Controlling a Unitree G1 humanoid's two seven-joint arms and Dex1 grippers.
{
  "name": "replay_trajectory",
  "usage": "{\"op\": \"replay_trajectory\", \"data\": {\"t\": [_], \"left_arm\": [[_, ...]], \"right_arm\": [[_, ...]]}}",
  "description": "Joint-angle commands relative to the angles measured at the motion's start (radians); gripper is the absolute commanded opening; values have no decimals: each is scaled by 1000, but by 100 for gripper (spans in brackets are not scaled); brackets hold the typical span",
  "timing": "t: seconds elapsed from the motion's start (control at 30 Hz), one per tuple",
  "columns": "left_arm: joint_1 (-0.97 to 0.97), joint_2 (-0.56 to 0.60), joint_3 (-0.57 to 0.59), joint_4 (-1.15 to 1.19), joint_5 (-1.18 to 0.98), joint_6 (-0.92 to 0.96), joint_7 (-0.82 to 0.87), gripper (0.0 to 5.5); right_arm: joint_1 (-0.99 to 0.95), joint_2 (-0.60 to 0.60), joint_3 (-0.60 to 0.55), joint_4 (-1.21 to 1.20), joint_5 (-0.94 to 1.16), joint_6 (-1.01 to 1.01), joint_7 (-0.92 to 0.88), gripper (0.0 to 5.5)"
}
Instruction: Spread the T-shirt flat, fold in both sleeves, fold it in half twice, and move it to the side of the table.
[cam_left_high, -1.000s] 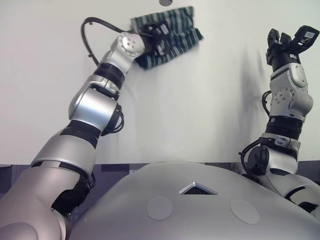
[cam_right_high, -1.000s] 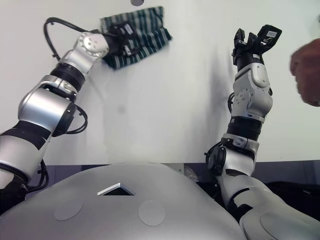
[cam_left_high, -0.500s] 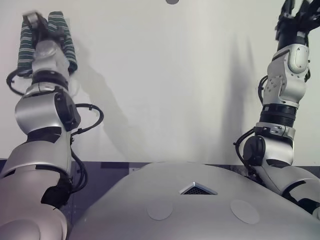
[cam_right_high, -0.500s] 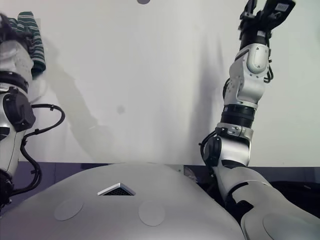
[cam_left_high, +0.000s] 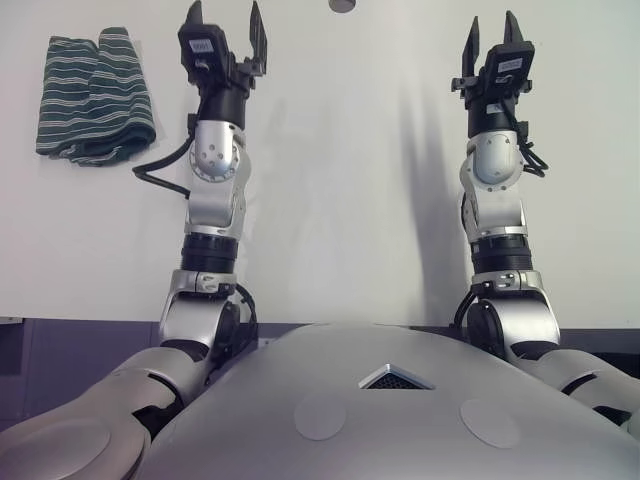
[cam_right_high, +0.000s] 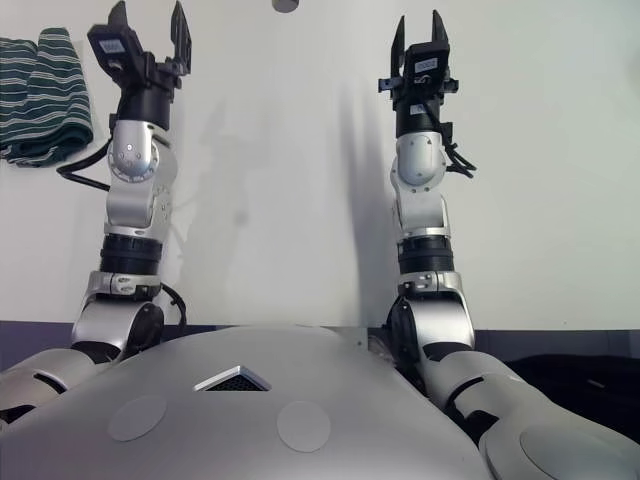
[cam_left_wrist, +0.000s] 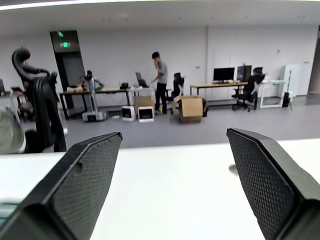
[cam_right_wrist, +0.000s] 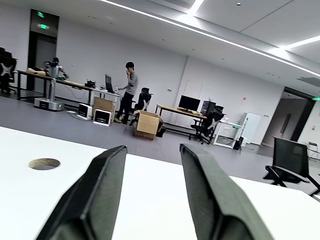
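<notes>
You'll find the folded T-shirt (cam_left_high: 95, 98) lying on the table (cam_left_high: 330, 220) at its far left, close beside your left arm. Your left gripper (cam_left_high: 224, 15) is raised, fingers spread wide. Your right gripper (cam_left_high: 492, 22) is raised too, with a narrower gap between its fingers. In the room beyond the table stands a cardboard box (cam_left_wrist: 191, 107), its contents hidden.

Open office with desks (cam_right_wrist: 172, 108), monitors (cam_right_wrist: 189, 102), swivel chairs (cam_right_wrist: 290, 159)
</notes>
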Motion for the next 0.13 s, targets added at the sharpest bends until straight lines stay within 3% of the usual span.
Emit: {"op": "replay_trajectory", "data": {"t": [0.03,0.13], "left_arm": [[-24,-2,10,-6,36,-57,-18,387],[-24,1,26,-16,56,-39,-13,387]], "right_arm": [[-51,0,-18,50,-23,2,-46,199],[-46,11,-16,18,-21,-12,-51,199]]}}
